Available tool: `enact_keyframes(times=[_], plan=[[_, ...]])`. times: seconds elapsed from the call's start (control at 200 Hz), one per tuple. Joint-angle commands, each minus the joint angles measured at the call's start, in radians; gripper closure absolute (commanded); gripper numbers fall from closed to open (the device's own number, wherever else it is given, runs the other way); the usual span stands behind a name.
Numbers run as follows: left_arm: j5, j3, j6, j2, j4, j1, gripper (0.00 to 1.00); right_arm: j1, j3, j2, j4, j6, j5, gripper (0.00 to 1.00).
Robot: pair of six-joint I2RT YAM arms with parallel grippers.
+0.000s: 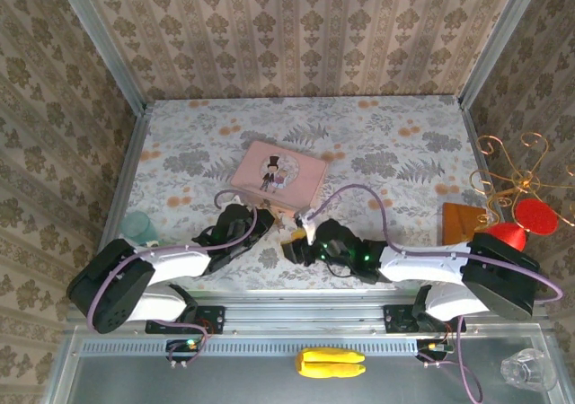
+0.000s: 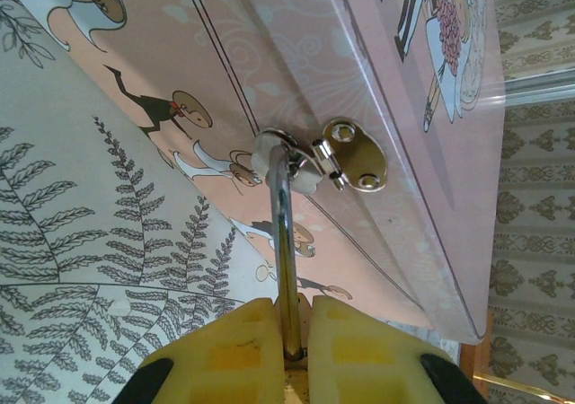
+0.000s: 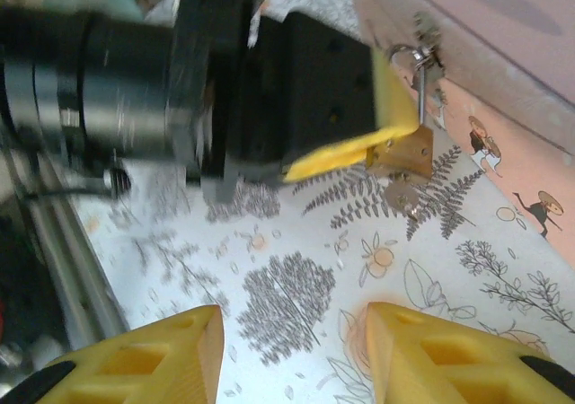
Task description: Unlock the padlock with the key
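Left gripper (image 2: 289, 328) is pressed together on the padlock (image 3: 402, 151). Its yellow pads (image 2: 238, 346) flank the thin shackle (image 2: 284, 233), which runs up through the hasp (image 2: 352, 154) on the front of the pink tin (image 1: 274, 169). The brass body sits at the fingertips, just above the floral table (image 3: 296, 269). Right gripper (image 3: 292, 350) is spread with nothing between its fingers, near the lock but apart from it. A small grey piece hangs right under the brass body, likely the key (image 3: 401, 194); it is blurred, so cannot tell whether it is seated in the keyhole. Risks, as judged: the key is a sliver, so an off-centre pinch may knock it loose onto the busy pattern. Twisting could spin the lock body rather than the key. Any pull drags the tin by its hasp. The two claws work close together, so a bump is possible.
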Motion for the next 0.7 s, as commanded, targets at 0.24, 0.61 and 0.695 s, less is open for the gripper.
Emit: enact_keyframes(times=[0.24,0.61,0.695], plan=[[-0.017,0.030,0.006,-0.119,-0.040,-0.030,1.00,0.030,-0.036,0.147,0.290,-0.332,0.109,0.52],[-0.024,0.056,0.031,-0.107,-0.043,-0.074,1.00,0.031,-0.017,0.288,0.389,-0.394,0.228,0.55],[-0.023,0.053,0.031,-0.100,-0.030,-0.079,1.00,0.031,-0.026,0.316,0.426,-0.390,0.245,0.57]])
